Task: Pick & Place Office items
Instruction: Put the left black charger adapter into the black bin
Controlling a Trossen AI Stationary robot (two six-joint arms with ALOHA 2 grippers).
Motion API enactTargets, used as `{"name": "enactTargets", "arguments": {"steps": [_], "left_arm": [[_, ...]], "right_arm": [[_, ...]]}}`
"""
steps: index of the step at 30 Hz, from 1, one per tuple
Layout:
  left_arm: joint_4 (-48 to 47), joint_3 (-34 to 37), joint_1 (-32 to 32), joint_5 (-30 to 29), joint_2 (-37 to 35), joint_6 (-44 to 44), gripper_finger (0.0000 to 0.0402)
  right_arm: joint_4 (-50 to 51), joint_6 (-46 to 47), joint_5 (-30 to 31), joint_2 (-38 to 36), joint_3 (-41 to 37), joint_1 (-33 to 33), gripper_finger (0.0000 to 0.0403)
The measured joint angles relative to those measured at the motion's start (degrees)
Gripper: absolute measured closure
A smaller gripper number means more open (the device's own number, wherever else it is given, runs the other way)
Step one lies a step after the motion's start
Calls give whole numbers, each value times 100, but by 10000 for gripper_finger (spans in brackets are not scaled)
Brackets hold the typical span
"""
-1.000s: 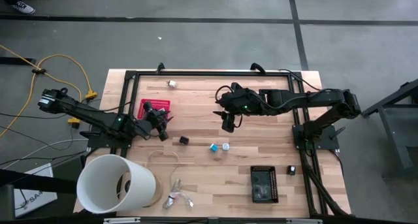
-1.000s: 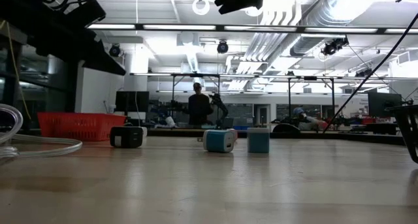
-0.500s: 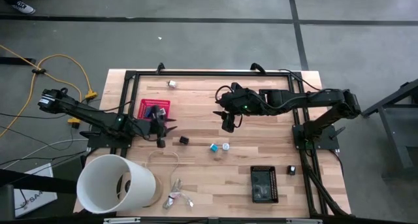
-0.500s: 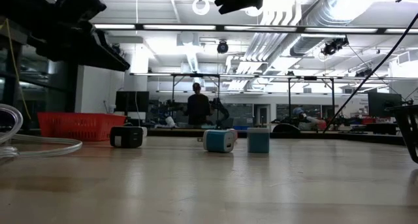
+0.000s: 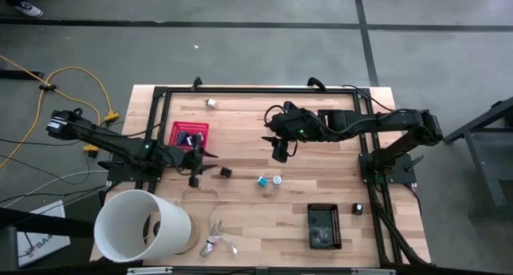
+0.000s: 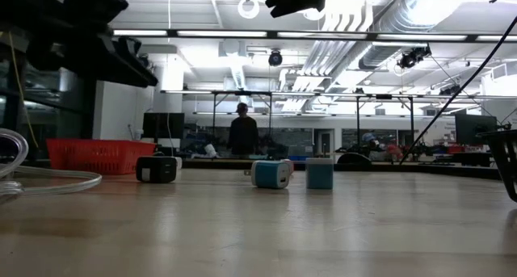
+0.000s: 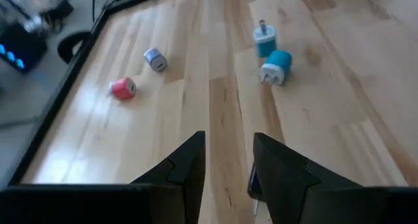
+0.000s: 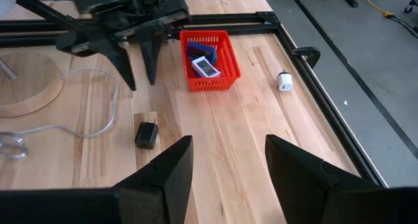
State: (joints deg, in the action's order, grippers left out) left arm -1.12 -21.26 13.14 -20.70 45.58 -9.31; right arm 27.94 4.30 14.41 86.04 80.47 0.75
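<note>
Office items lie scattered on the wooden table: a black block (image 5: 226,171) (image 8: 146,134), two blue plug-shaped pieces (image 5: 262,180) (image 7: 277,66) side by side, a pink piece (image 7: 122,88), a silvery-purple piece (image 7: 155,57) and a white piece (image 5: 212,103) near the far edge. The red basket (image 5: 191,133) (image 8: 209,61) holds a blue and a white piece. My left gripper (image 5: 195,175) (image 7: 228,138) hovers open just near of the basket, left of the black block, with nothing between its fingers. My right gripper (image 5: 280,153) (image 8: 228,142) hangs open above the table's middle.
A big white tub (image 5: 144,225) lies at the near left corner. Beside it are a pale wire loop (image 5: 200,191) and a silvery clump (image 5: 216,243). A black tray (image 5: 324,225) and a small dark piece (image 5: 358,208) sit near right. A black frame (image 5: 256,89) rims the table.
My left gripper has rolled and turned at the wrist beside the red basket, staying in place. Its fingers have swung away from the basket toward the table's near edge. My right arm has kept still, and no item has moved.
</note>
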Motion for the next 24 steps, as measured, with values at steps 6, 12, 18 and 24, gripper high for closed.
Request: {"name": "enactTargets", "arguments": {"steps": [6,12,18,24], "left_arm": [[11,0,-1105,1562,42,326,280],[129,0,-2255,3359,575,381,280],[910,0,-2552,4154,1425,242,280],[1135,0,-2463,4245,1835,642,280]], "right_arm": [[0,2,0,0,0,0,225],[-2,2,0,0,0,-1,225],[-4,2,0,0,0,-2,225],[-27,2,0,0,0,0,225]]}}
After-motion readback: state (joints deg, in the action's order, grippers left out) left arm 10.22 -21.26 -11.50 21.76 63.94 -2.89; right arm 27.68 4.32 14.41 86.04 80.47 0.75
